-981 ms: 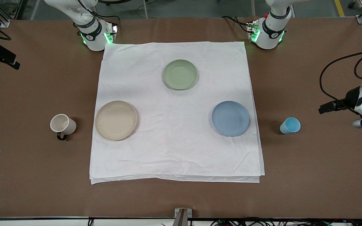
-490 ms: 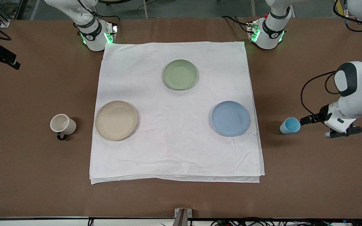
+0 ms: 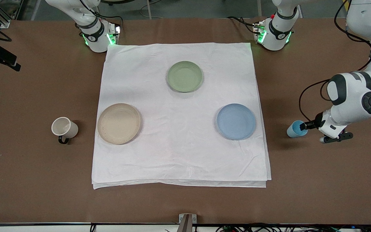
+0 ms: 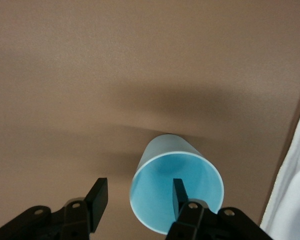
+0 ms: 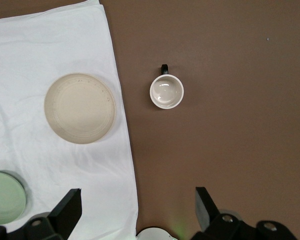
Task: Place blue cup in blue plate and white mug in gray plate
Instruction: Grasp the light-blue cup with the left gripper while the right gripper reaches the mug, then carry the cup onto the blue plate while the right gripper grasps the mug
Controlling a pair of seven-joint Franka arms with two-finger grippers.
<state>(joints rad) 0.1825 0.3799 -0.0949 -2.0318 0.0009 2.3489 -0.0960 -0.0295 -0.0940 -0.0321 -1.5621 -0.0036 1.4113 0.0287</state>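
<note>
Left pincer (image 4: pixel 137 197) spread, straddling blue cup (image 4: pixel 176 190) rim on desk (image 3: pixel 317 167); right pincer (image 5: pixel 137 210) spread, waiting high over the desk.

Blue cup (image 3: pixel 297 129) and white mug (image 3: pixel 64 128) stand upright on bare table, beside blue plate (image 3: pixel 236 121) and gray plate (image 3: pixel 118 123).

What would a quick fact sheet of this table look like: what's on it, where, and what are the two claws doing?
cloth: white cloth on the brown table
blue cup: on bare table beside the blue plate
white mug: on bare table beside the gray plate
extra: green plate, nothing on it
left claw: open, one finger inside the cup's rim, one outside
right claw: open, waits high over the table
placed so far: nothing
</note>
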